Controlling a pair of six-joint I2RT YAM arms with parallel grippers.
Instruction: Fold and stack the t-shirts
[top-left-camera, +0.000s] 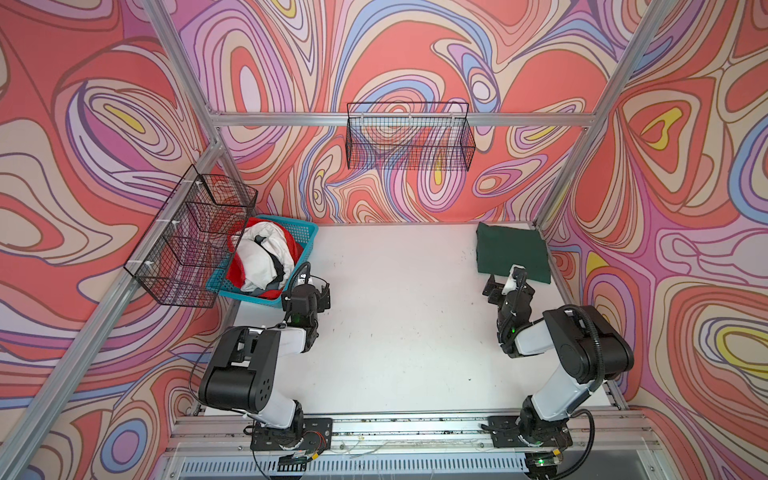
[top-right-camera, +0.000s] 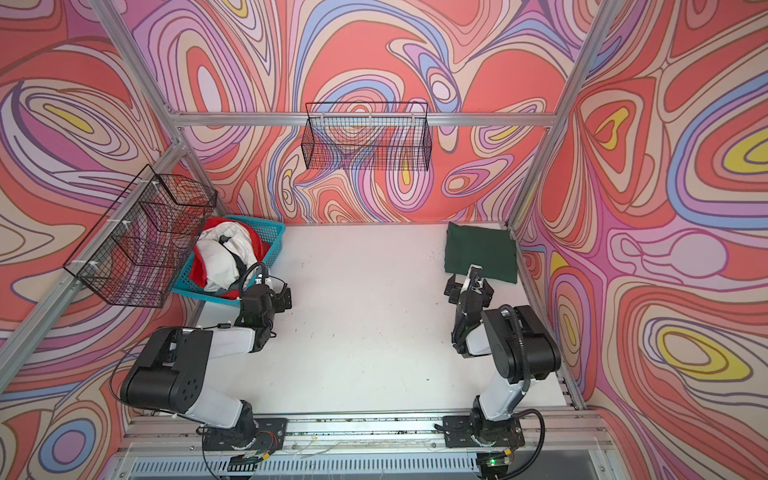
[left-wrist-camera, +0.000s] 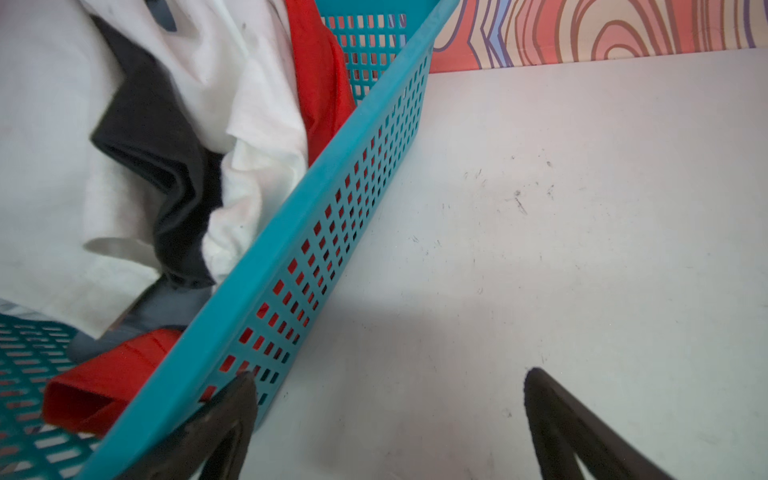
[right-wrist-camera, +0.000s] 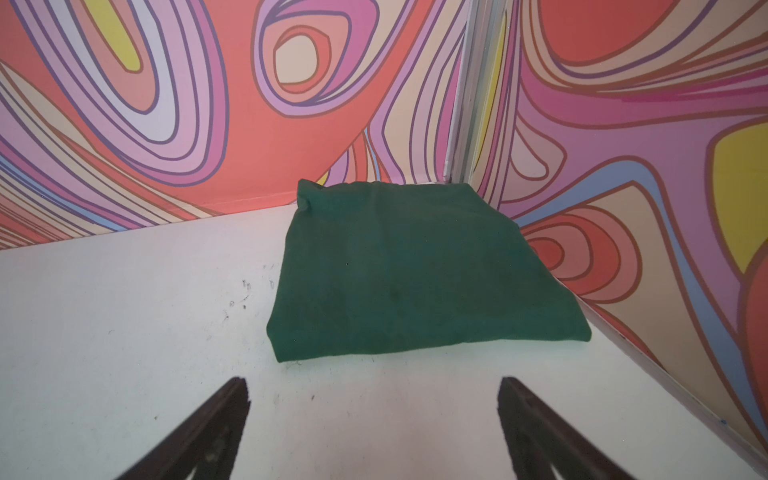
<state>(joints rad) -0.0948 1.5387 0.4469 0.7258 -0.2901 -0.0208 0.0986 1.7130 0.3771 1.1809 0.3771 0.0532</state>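
now: one folded dark green cloth t-shirt (right-wrist-camera: 415, 274) lies flat in the far right corner of the white table (top-left-camera: 395, 332).
remaining shirts: a crumpled white, red and dark grey heap (top-left-camera: 266, 259) fills the teal perforated plastic basket (top-left-camera: 308, 249), far left.
left gripper (left-wrist-camera: 390, 376): jaws wide apart, empty, just outside the basket's long wall, which runs roughly front to back; the heap lies beyond that wall, to its left.
right gripper (right-wrist-camera: 372, 380): jaws wide apart, empty, green fold just ahead.
nearer arm: left, likely for the next pick.
left wrist and top views: dark grey cloth tucked between white folds.
top views only: the heap's whole spread.
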